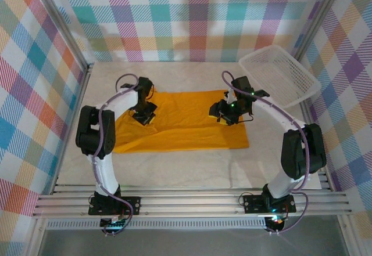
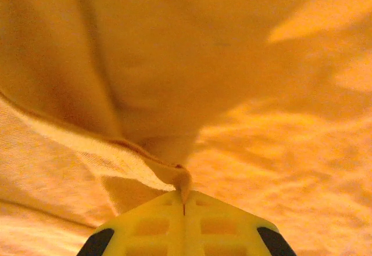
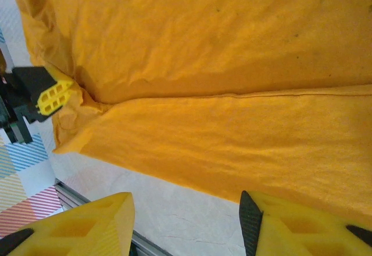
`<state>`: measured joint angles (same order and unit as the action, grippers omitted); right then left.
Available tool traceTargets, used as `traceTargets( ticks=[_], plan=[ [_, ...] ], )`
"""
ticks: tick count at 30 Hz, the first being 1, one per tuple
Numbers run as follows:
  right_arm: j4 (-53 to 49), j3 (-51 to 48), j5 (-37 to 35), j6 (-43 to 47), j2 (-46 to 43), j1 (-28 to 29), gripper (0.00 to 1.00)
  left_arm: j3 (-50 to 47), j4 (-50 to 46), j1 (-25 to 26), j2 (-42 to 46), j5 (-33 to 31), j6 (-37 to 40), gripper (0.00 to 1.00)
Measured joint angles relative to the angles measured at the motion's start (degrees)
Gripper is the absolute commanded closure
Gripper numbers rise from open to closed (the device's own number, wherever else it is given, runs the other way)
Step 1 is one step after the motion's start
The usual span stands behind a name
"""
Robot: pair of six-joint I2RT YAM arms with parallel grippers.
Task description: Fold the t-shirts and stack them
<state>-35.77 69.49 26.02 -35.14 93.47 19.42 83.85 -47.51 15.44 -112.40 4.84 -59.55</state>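
The mustard-orange t-shirt lies spread across the middle of the table. My left gripper sits at its far left part, shut on a small pinched fold of the cloth, which rises between the closed yellow fingertips. My right gripper hovers over the shirt's right side. In the right wrist view its jaws stand open with nothing between them, above bare table beside an edge of the shirt. The left gripper also shows there, at the cloth's far corner.
A white mesh basket stands tilted at the back right, against the checked wall. Bare white table lies in front of the shirt, ending at metal rails along the near edge. Checked walls close in the left, back and right sides.
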Motion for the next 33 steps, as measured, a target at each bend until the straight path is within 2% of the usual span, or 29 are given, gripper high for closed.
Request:
traceTargets(
  ticks=[8,9,11,12,13,16,18,22,25,29,33],
  plan=[
    [-0.3,0.2,0.0,-0.1,1.0,-0.3,0.49,14.0,-8.8,3.7,-10.6,-3.7,9.6,0.99],
    [-0.3,0.2,0.0,-0.2,1.0,-0.3,0.49,15.5,-9.8,3.9,-11.8,-4.2,10.6,0.92],
    [-0.3,0.2,0.0,-0.2,1.2,-0.3,0.48,17.6,-11.4,4.3,-13.6,-5.9,13.2,0.61],
    [-0.3,0.2,0.0,-0.2,1.3,-0.3,0.48,17.7,-11.8,4.5,-13.8,-6.8,13.8,0.55],
    [-0.3,0.2,0.0,-0.2,1.3,-0.3,0.48,17.9,-12.6,4.7,-13.8,-7.7,14.2,0.53],
    [-0.4,0.2,0.0,-0.2,1.4,-0.3,0.52,17.9,-13.8,4.8,-12.6,-10.4,15.0,0.53],
    [-0.7,0.2,-0.5,-0.2,1.4,-0.3,0.55,16.8,-13.7,4.8,-10.1,-11.8,15.1,0.56],
    [-1.9,-0.2,-3.0,0.1,2.3,-0.3,0.62,6.9,-10.9,3.5,0.7,-10.9,13.8,0.65],
    [-3.7,-0.2,-5.0,0.3,5.8,-0.3,0.63,-2.6,-8.6,-0.5,6.4,-7.8,12.5,0.67],
    [-7.5,0.0,-8.7,2.1,13.1,0.5,0.64,-13.1,-5.0,-7.6,5.4,-5.7,10.9,0.69],
    [-11.6,1.2,-10.7,3.5,16.3,2.2,0.64,-17.5,-3.5,-9.6,7.2,-4.9,10.4,0.69]
  ],
)
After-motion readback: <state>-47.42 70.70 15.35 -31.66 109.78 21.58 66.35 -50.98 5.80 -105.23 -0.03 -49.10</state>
